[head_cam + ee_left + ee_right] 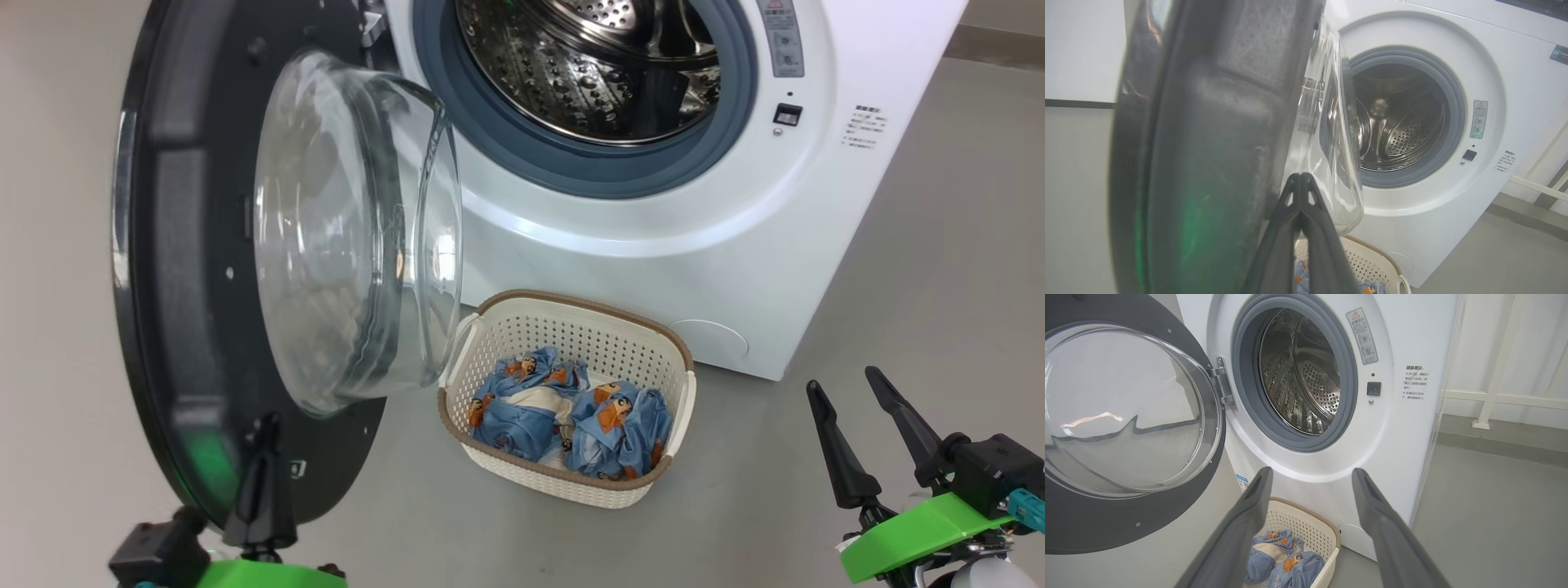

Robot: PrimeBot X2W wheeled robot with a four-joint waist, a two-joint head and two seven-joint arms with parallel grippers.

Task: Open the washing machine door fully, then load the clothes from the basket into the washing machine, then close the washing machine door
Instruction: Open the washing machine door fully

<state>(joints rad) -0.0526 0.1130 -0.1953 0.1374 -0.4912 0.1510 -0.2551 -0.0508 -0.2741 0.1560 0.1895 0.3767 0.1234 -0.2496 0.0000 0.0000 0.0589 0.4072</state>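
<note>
The washing machine door (188, 245) stands swung open at the left, its glass bulge facing the basket. The washing machine (653, 245) shows its steel drum (571, 73), which looks empty. On the floor before it sits the basket (588, 339) holding the clothes, two blue bundles (522, 408) (620, 425). My left gripper (266, 425) is shut on nothing, its tips against the door's lower inner face; the left wrist view has these tips (1300, 176) beside the glass. My right gripper (842, 378) hangs open to the right of the basket, above the basket (1306, 520) in its own view.
Grey floor (939, 286) lies free to the right of the machine. A white rail (1494, 396) runs along the wall beyond the machine's right side. The open door (1126, 522) blocks the space left of the basket.
</note>
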